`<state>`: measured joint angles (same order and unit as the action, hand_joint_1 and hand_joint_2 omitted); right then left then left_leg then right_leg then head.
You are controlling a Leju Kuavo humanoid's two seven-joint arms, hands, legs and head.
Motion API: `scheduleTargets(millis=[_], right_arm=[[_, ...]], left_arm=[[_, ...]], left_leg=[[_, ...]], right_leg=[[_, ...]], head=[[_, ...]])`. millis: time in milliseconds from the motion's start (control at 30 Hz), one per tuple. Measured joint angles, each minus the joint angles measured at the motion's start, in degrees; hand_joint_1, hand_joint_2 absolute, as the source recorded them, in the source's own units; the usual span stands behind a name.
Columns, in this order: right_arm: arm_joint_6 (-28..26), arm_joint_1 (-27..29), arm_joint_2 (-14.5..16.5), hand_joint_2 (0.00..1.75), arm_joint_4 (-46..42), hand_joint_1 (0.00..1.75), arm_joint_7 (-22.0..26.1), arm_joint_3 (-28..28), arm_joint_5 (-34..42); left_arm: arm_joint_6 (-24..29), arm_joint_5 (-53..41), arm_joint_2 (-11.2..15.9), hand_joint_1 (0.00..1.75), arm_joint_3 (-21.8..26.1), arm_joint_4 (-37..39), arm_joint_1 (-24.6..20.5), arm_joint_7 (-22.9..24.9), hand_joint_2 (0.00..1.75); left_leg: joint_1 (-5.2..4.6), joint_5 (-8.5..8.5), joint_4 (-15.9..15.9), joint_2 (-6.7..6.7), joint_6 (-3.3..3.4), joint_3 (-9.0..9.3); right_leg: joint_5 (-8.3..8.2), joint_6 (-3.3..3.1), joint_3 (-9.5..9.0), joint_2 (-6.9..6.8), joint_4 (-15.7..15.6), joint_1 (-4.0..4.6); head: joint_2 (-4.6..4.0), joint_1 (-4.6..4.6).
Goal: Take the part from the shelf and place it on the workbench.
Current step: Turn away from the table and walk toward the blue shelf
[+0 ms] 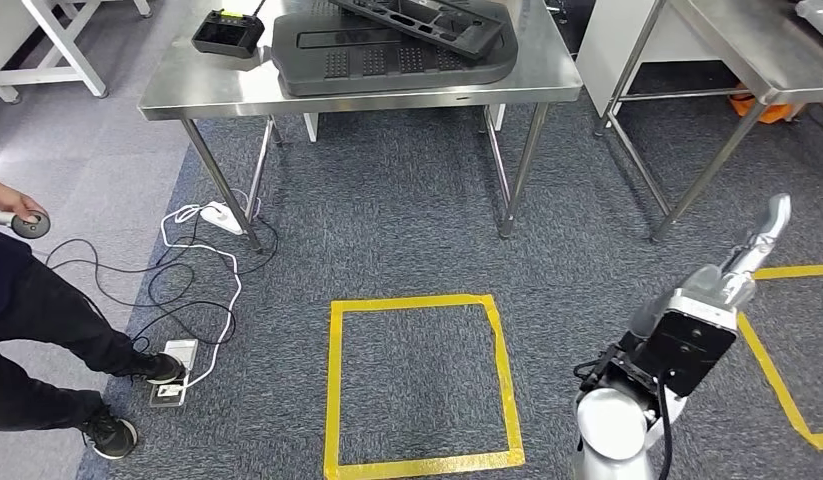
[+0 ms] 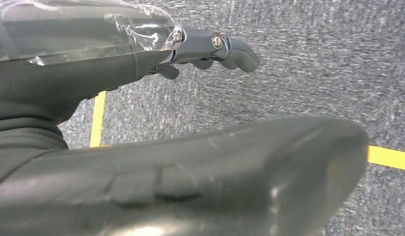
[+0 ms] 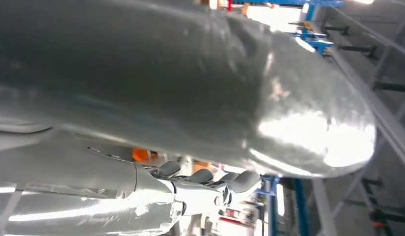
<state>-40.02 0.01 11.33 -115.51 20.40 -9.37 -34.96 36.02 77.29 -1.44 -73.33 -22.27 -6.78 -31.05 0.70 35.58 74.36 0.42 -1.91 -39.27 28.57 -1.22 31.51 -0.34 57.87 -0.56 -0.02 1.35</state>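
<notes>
A steel workbench [image 1: 217, 88] stands ahead at the top of the head view. A large flat black part [image 1: 387, 58] lies on it, with a second black part [image 1: 432, 18] lying across its top. My right arm comes up at the lower right, and my right hand [image 1: 765, 232] stretches forward over the carpet, holding nothing. In the right wrist view the right hand [image 3: 200, 118] shows a thick thumb and lightly bent fingers [image 3: 225, 181] with nothing in them. My left hand [image 2: 156, 152] hangs above the carpet, its fingers [image 2: 230, 46] extended and empty.
A black remote controller [image 1: 227, 32] lies on the workbench's left end. A person [image 1: 37, 320] stands at the left, holding a small device. White cables and a power strip [image 1: 177, 357] lie on the floor. A yellow tape square [image 1: 419, 385] marks the carpet. A second steel table [image 1: 747, 50] stands at the right.
</notes>
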Motion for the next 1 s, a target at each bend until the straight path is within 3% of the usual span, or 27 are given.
scheduleTargets(millis=[33,67,133,200,267,333,400,467,500,533,567,633,700,733,800,867,933,1000], right_arm=[[0.0,0.15,-0.01,0.0,0.0,0.0,-0.43,-0.01,0.15],[0.0,0.27,-0.03,0.0,0.0,0.0,-0.97,-0.01,0.31],[0.01,0.42,-0.14,0.0,0.02,0.0,-2.25,-0.01,1.05],[0.02,0.6,-0.4,0.0,0.16,0.0,-2.98,-0.01,2.5],[0.02,0.9,-0.72,0.0,0.68,0.0,-3.35,-0.01,4.95],[0.02,1.53,-1.02,0.0,1.55,0.0,-3.79,-0.02,8.06],[0.02,2.32,-1.24,0.0,2.54,0.0,-4.09,-0.04,10.52],[0.02,3.08,-1.36,0.0,3.76,0.0,-4.32,-0.16,12.06],[0.01,3.48,-1.42,0.0,4.5,0.0,-4.53,-0.3,12.72],[0.01,3.85,-1.49,0.0,5.3,0.0,-4.74,-0.5,13.36],[0.0,4.16,-1.56,0.0,6.16,0.0,-4.94,-0.75,14.07],[0.0,4.55,-1.63,0.0,8.2,0.0,-5.2,-1.36,15.76],[-0.01,4.82,-1.64,0.0,10.51,0.0,-5.5,-1.97,17.62],[-0.01,5.06,-1.64,0.0,11.66,0.0,-5.62,-2.26,18.46],[-0.02,5.49,-1.67,0.0,14.1,0.0,-5.82,-2.92,19.89],[-0.02,5.65,-1.71,0.0,17.11,0.0,-6.22,-3.6,21.14],[-0.02,5.7,-1.73,0.0,20.36,0.0,-6.56,-4.1,22.27],[-0.02,5.7,-1.73,0.0,23.81,0.0,-6.87,-4.6,23.31]], left_arm=[[0.0,0.01,0.0,0.0,0.0,0.01,0.02,0.01,0.0],[0.0,0.01,0.0,0.0,0.0,0.01,0.03,0.0,0.0],[0.0,0.02,0.0,0.0,0.0,0.03,-0.05,0.01,0.0],[-0.01,0.02,0.0,0.0,0.0,0.05,-0.15,0.01,0.0],[-0.02,0.08,-0.01,0.0,0.0,0.11,-0.07,0.01,0.0],[-0.01,0.13,-0.02,0.0,0.01,0.18,0.01,0.01,0.0],[-0.01,0.13,-0.04,0.0,0.02,0.23,-0.07,0.0,0.0],[-0.02,0.16,-0.06,0.0,0.02,0.25,-0.08,0.0,0.0],[-0.02,0.18,-0.07,0.0,0.02,0.26,-0.06,0.0,0.0],[-0.04,0.2,-0.07,0.0,0.02,0.27,-0.04,-0.01,0.0],[-0.12,0.21,-0.07,0.0,0.02,0.29,-0.04,-0.01,0.0],[-0.31,0.18,-0.09,0.0,0.02,0.31,-0.09,0.0,0.0],[-0.46,0.13,-0.13,0.0,0.02,0.32,-0.09,0.03,0.0],[-0.5,0.11,-0.13,0.0,0.02,0.33,-0.07,0.08,0.0],[-0.55,0.1,-0.13,0.0,0.02,0.33,-0.07,0.25,0.0],[-0.56,0.05,-0.13,0.0,0.02,0.33,-0.15,0.47,0.0],[-0.58,0.0,-0.13,0.0,0.02,0.33,-0.13,0.65,0.0],[-0.59,0.01,-0.13,0.0,0.02,0.33,0.05,0.84,0.0]], left_leg=[[0.0,-0.55,-0.5,0.0,0.05,0.89],[0.0,-1.91,-3.03,0.0,0.19,2.71],[-0.08,-4.71,-10.89,-0.01,0.64,7.31],[-0.26,-5.62,-15.38,-0.05,1.09,9.31],[-0.38,-5.75,-15.84,-0.06,1.63,9.01],[-0.21,-6.32,-16.2,0.08,2.43,8.78],[-0.07,-6.81,-16.49,0.26,3.1,8.46],[-0.18,-7.01,-16.45,0.49,3.36,8.02],[-0.22,-7.07,-16.4,0.66,3.41,7.87],[-0.23,-7.1,-16.34,0.84,3.41,7.8],[-0.22,-7.1,-16.26,1.06,3.37,7.8],[-0.24,-7.0,-16.12,1.55,3.13,7.88],[-0.5,-6.94,-15.85,2.09,2.63,7.75],[-0.63,-6.96,-15.78,2.47,2.39,7.66],[-0.67,-6.83,-15.68,3.19,1.82,7.66],[-0.53,-5.32,-14.05,2.51,1.12,7.28],[-0.39,-1.74,-8.35,0.92,0.69,5.11],[-0.35,1.35,-1.38,0.22,0.63,2.2]], right_leg=[[-0.1,0.04,0.28,0.01,0.15,0.02],[-0.18,0.1,0.46,0.02,0.29,0.03],[-0.23,0.31,0.68,0.04,0.63,0.13],[-0.37,0.79,1.07,0.04,0.95,0.26],[-0.71,1.49,1.43,0.04,0.95,0.25],[0.05,2.19,1.79,0.12,1.74,0.13],[3.24,2.79,3.56,0.22,6.16,-0.01],[6.88,3.25,6.56,0.23,13.5,-0.11],[7.56,3.4,7.44,0.22,15.94,-0.16],[7.08,3.45,7.31,0.2,16.28,-0.22],[5.51,3.42,6.06,0.1,14.18,-0.26],[1.92,3.12,2.07,-1.25,6.45,-0.19],[0.56,2.5,0.13,-2.95,1.45,0.26],[0.72,2.16,0.2,-3.29,0.97,0.47],[0.35,1.4,0.55,-2.36,0.75,0.48],[-0.06,0.66,0.67,-1.48,0.47,0.3],[-0.39,0.13,0.89,-0.64,0.34,0.19],[-0.59,-0.13,1.17,0.41,0.37,0.25]], head=[[0.0,-0.15],[0.0,-0.3],[0.0,-0.62],[0.0,-0.78],[0.0,-0.74],[0.0,-0.58],[0.0,0.01],[0.0,0.73],[0.0,0.98],[0.0,1.21],[0.0,1.45],[0.0,2.01],[0.0,2.42],[0.0,2.34],[0.0,1.94],[0.0,1.54],[0.0,0.85],[0.0,0.2]])
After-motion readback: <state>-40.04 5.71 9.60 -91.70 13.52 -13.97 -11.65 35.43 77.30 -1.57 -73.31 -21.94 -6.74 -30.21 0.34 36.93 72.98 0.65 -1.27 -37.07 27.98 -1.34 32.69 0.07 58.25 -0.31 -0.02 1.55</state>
